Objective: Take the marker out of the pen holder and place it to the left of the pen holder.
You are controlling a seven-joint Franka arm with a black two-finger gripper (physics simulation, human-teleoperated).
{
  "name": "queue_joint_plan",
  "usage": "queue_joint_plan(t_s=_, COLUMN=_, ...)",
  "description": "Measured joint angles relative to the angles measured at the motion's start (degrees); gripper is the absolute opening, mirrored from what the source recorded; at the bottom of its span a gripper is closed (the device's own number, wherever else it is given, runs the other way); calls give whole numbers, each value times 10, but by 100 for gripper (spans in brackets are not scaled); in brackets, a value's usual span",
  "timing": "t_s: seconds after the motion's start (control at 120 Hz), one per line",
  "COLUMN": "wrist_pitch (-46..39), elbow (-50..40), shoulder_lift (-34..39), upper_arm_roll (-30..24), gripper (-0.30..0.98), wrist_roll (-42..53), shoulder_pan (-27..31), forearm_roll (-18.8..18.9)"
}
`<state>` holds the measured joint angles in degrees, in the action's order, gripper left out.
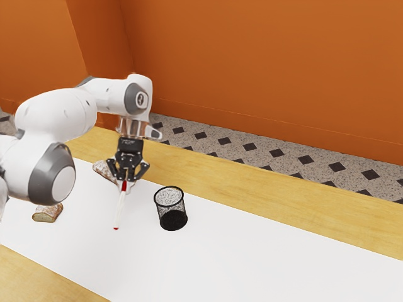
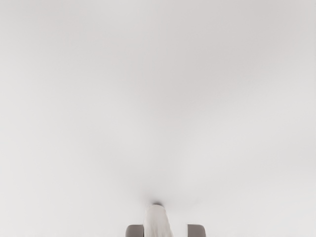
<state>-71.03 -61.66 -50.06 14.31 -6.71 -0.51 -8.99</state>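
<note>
**Two cameras, one tabletop (image 1: 271, 258)**

The exterior view looks from the arm's (image 1: 56, 116) side, well back, slanting down toward the orange wall (image 1: 264, 63). The wrist view faces the white tabletop from close up. Both share that surface and the marker (image 1: 120, 206).

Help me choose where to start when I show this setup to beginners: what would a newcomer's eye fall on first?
Probably the big white arm, reaching in from the exterior view's left against the orange wall. Next comes the slim white marker with red ends, slanting down from the black gripper. The dark mesh pen holder stands out on the white surface, toward the exterior view's right from the marker.
</note>
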Motion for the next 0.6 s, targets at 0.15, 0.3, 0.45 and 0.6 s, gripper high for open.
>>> queue_joint_plan(t_s=0.15, wrist_pitch=10, elbow=18, shoulder_lift=-27, upper_arm_roll=0, gripper=4, wrist_roll=0, shoulder_pan=1, forearm_roll=-26)
queue_joint_plan(t_s=0.3, wrist_pitch=-7, elbow=19, shoulder_lift=-38, upper_arm_roll=0, gripper=24, wrist_roll=2, shoulder_pan=1, forearm_roll=-48)
queue_joint_plan(t_s=0.45, wrist_pitch=-29, elbow=13, shoulder_lift=50, upper_arm_roll=-4, gripper=47, wrist_roll=13, shoulder_pan=18, forearm_roll=-57)
queue_joint_plan(t_s=0.6, wrist_pitch=-68, elbow=-194, shoulder_lift=380, upper_arm_roll=-45, gripper=58, wrist_roll=35, shoulder_pan=4, forearm_roll=-49)
